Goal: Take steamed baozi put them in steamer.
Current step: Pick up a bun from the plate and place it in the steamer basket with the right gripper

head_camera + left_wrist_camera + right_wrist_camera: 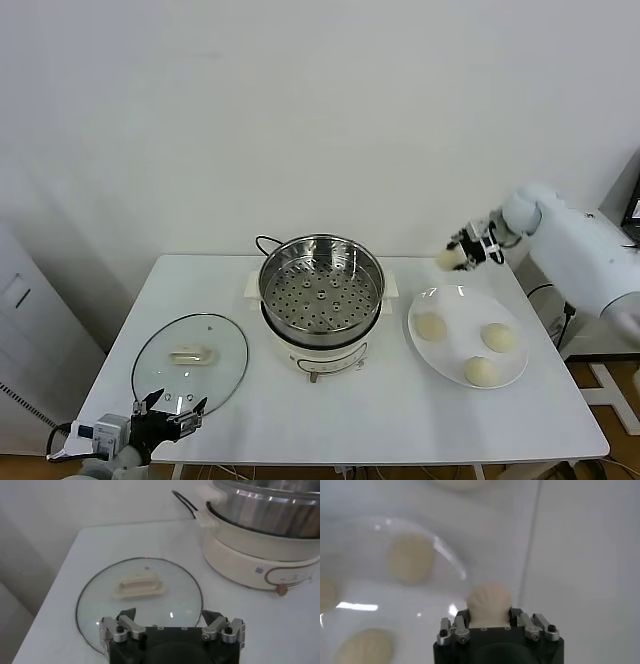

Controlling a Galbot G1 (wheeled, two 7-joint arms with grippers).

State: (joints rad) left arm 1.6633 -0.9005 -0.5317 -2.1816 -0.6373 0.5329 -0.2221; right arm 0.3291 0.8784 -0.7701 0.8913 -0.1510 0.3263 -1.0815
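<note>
My jaws clasp a pale cream-yellow domed bun (pixel 489 604); the shiny perforated steel steamer basket (pixel 320 285) tops a cream-white base.

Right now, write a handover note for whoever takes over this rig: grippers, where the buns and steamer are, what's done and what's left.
Right gripper: jaws shut on one bun, lifted above the far rim of the plate.
Left gripper: jaws open, empty, parked at the table's near left corner by the glass lid.
Steamer: table centre, lid off, basket empty.
Three buns remain on the plate.
Done: first bun picked up.
Left: carry it to the steamer, drop it in, then move the other three.
</note>
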